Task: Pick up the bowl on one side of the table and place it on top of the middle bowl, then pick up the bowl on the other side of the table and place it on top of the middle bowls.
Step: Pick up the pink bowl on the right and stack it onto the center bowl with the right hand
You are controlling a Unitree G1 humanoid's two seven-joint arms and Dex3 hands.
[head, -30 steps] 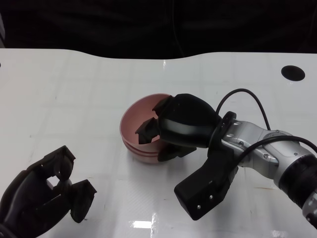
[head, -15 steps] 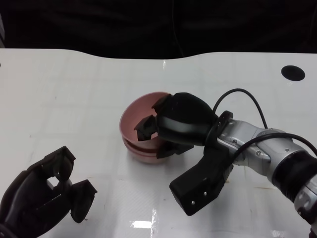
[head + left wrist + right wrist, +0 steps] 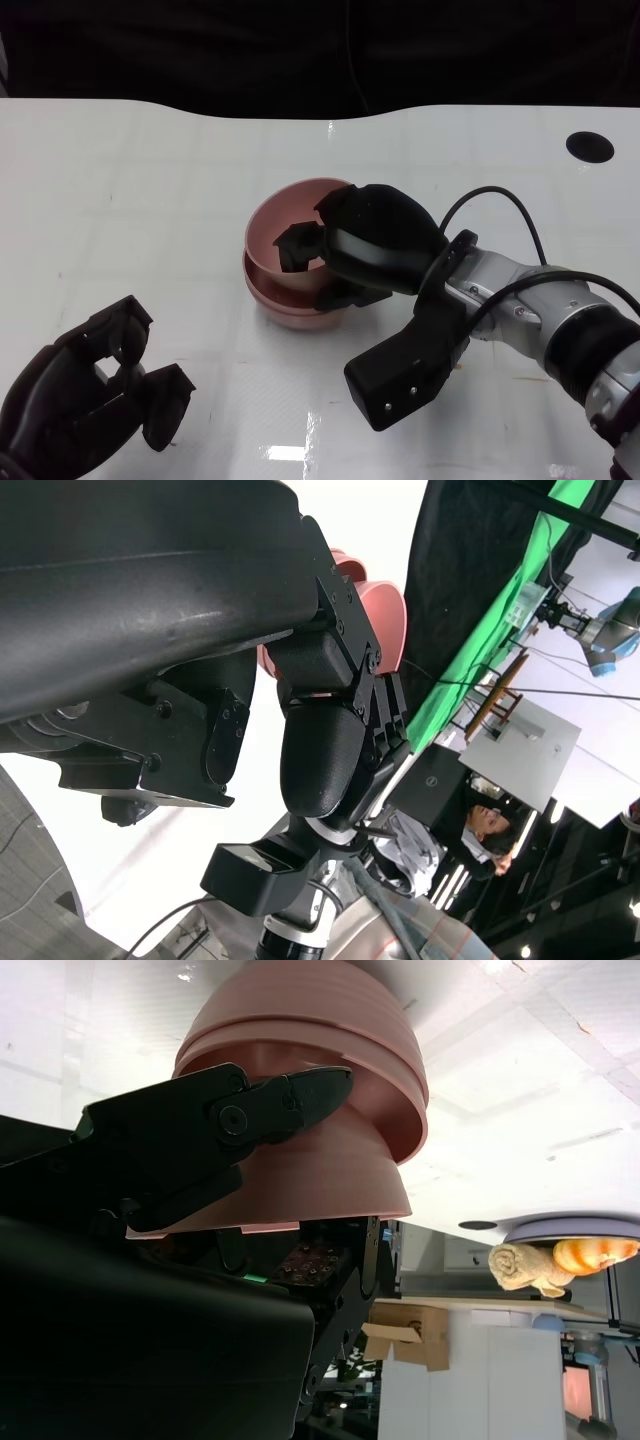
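Our right hand grips the top pink bowl at its near right rim, with fingers hooked down inside the bowl and other fingers pressed against its outer wall. We see this bowl tilted, its far-left edge sitting lower into the stack and its gripped side raised. It sits partly nested in the lower pink bowls, which rest on the white desk near the middle of the head view. In the right wrist view the held bowl shows as the inner, narrower shape, with the wider stacked bowls behind it and a black finger laid across its wall. How many bowls lie under the held one we cannot tell for certain; the ridges suggest more than one.

Our left hand hangs low over the near left part of the desk, well apart from the bowls, holding nothing, its fingers curled loosely with gaps between them. The left wrist view is mostly filled by that hand's own black shell; past it we make out a bit of pink bowl and our right hand against it.

A round dark hole sits in the desk at the far right. A black cable loops above our silver right forearm.
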